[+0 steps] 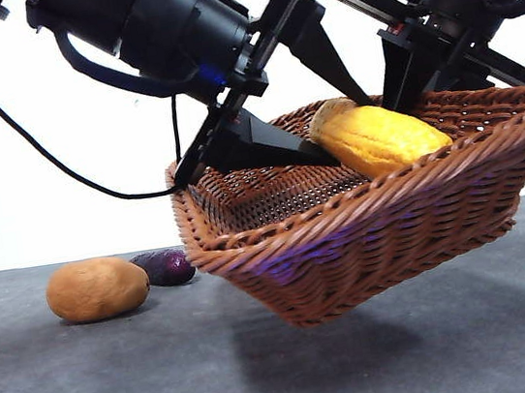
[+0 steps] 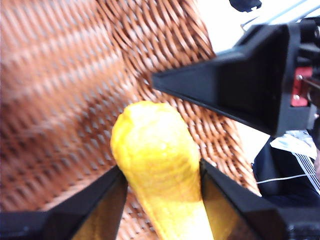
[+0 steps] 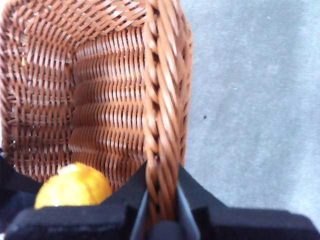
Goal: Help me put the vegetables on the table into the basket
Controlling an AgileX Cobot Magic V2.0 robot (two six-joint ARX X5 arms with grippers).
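The brown wicker basket [image 1: 346,234] hangs tilted above the table [image 1: 124,392], its left end lowest. My right gripper [image 3: 162,186] is shut on its braided rim [image 3: 162,100] and comes in from the top right in the front view [image 1: 402,89]. My left gripper [image 2: 160,175] is shut on the yellow corn cob [image 2: 157,160] and holds it inside the basket, over the woven floor. The corn [image 1: 381,136] lies slanted near the middle of the basket and also shows in the right wrist view [image 3: 75,187]. The potato [image 1: 96,288] and the purple eggplant [image 1: 165,267] lie on the table to the left.
The left arm [image 1: 170,24] reaches down from the top left with a black cable [image 1: 30,141] hanging behind it. The right gripper's jaw [image 2: 240,90] shows in the left wrist view, close to the corn. Bare table [image 3: 250,100] lies beside the basket.
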